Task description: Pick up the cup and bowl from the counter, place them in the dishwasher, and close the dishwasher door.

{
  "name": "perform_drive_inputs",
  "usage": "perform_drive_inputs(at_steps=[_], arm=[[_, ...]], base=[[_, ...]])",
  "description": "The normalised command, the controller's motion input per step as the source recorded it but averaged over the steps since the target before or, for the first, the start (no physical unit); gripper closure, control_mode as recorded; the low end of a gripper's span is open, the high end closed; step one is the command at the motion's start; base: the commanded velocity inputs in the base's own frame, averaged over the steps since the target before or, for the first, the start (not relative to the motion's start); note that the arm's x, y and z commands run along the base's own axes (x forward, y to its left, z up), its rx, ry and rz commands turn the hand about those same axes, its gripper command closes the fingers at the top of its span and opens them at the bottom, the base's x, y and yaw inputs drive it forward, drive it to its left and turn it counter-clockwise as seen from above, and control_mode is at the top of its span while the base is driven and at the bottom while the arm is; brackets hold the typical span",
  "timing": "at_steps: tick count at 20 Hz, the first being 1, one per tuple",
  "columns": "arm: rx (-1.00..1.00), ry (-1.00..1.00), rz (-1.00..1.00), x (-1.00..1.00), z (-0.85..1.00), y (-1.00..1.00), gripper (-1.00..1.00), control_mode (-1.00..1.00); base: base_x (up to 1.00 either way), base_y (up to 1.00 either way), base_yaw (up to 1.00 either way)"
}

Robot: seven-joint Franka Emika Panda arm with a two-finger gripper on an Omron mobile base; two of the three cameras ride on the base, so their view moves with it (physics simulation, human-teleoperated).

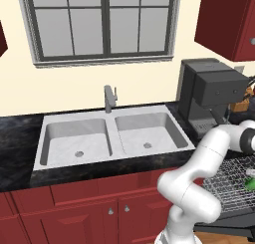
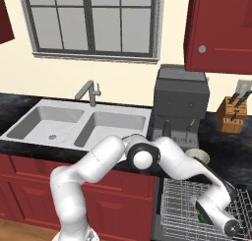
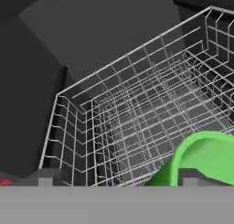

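1. The round green cup (image 3: pixel 203 159) is down in the silver wire-grid rack (image 3: pixel 137 109) of the dishwasher (image 2: pixel 170 220). In the hand view it sits right in front of the camera, at the lower right, with its open mouth showing.
2. In the right base view a bit of the green cup (image 2: pixel 202 217) peeks out just beside the end of the white robot arm (image 2: pixel 162 161), low over the rack.
3. The claw (image 2: pixel 206 213) is down at the rack beside the cup. I cannot tell if the claw is open or closed, or if it has hold of the cup.
4. The rack is pulled out in front of the dark inside of the dishwasher, below the front edge of the worktop.
5. A pale round bowl (image 2: pixel 198 156) sits on the black speckled shiny stone worktop (image 2: pixel 231 151), near its front edge, just in front of the dark grey coffee machine (image 2: pixel 179 105).
6. A wooden knife block (image 2: pixel 232 114) stands on the worktop near the back wall, to the right of the coffee machine.
7. A grey steel double sink (image 1: pixel 109 138) with a tap (image 1: pixel 108 98) is set in the worktop, left of the coffee machine, under the window (image 1: pixel 102 21).
8. Dark red cupboard doors (image 1: pixel 84 213) are under the sink.
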Motion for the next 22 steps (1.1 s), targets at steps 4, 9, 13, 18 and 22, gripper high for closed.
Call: perform_drive_inputs(at_steps=[4, 9, 13, 18, 22], arm=[[-0.03, -0.02, 0.00, 0.00, 0.69, 0.00, -1.00, -1.00], [0.00, 0.00, 0.00, 0.00, 0.29, 0.00, -1.00, -1.00], [-0.03, 0.00, 0.01, -0.06, 0.51, 0.00, -1.00, -1.00], [-0.02, 0.00, 0.00, -0.28, 0.63, 0.00, -1.00, -1.00], [0.09, 0.00, 0.00, -0.25, 0.41, 0.00, -1.00, -1.00]], base=[[0.00, 0.00, 0.00], [0.00, 0.00, 0.00], [0.00, 0.00, 0.00], [0.00, 0.00, 0.00], [0.00, 0.00, 0.00]])
